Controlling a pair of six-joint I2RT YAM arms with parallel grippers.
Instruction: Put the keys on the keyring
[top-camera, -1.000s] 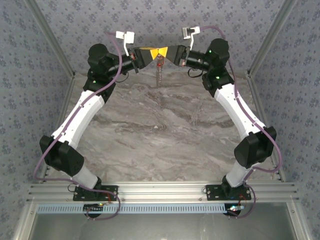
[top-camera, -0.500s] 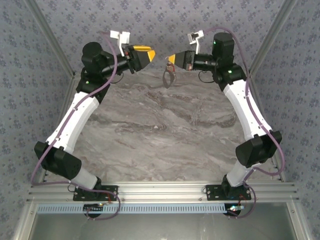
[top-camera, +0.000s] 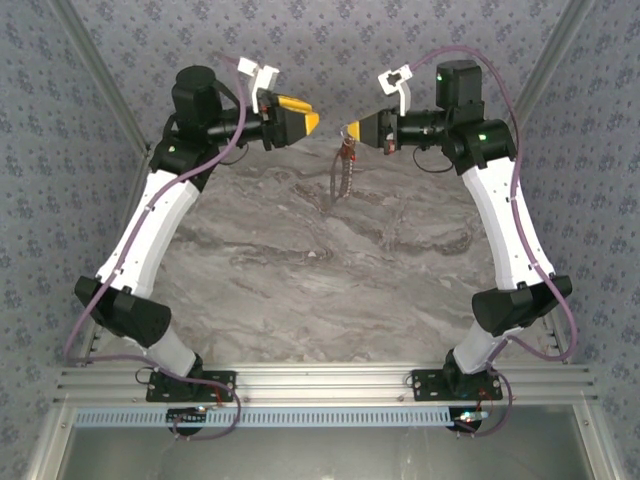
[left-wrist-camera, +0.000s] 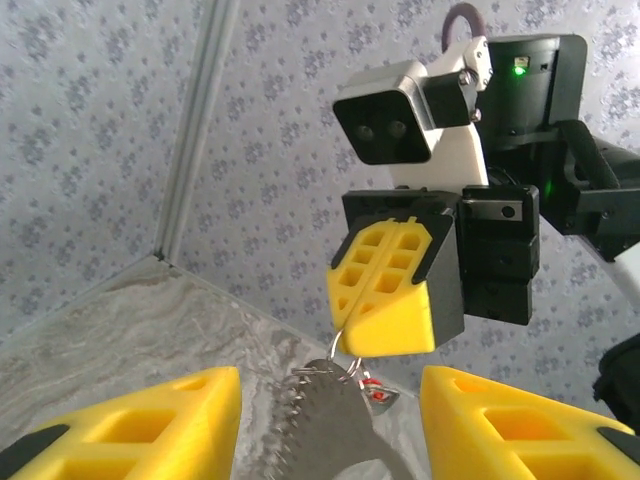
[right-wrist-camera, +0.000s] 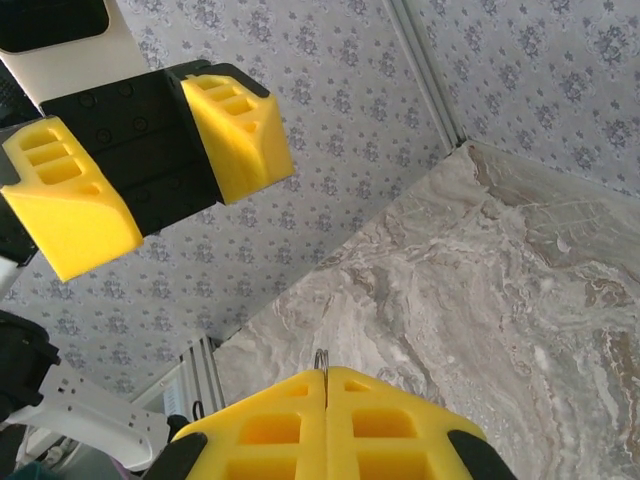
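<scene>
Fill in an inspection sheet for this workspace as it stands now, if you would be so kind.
Surface: grey marbled table top, nothing lying on it.
Job's things: thin grey metal oval keyring hangs above the table; tiny red key tab sits near its top, but I cannot tell if it is threaded on.
Clutter: nothing seen.
Grippers: left pincer open and empty, facing the right pincer with a gap between them; the right pincer is shut on the keyring's top.
Cables: purple cables run along both arms.
Surroundings: blue-grey patterned walls; aluminium rail at the near edge.
</scene>
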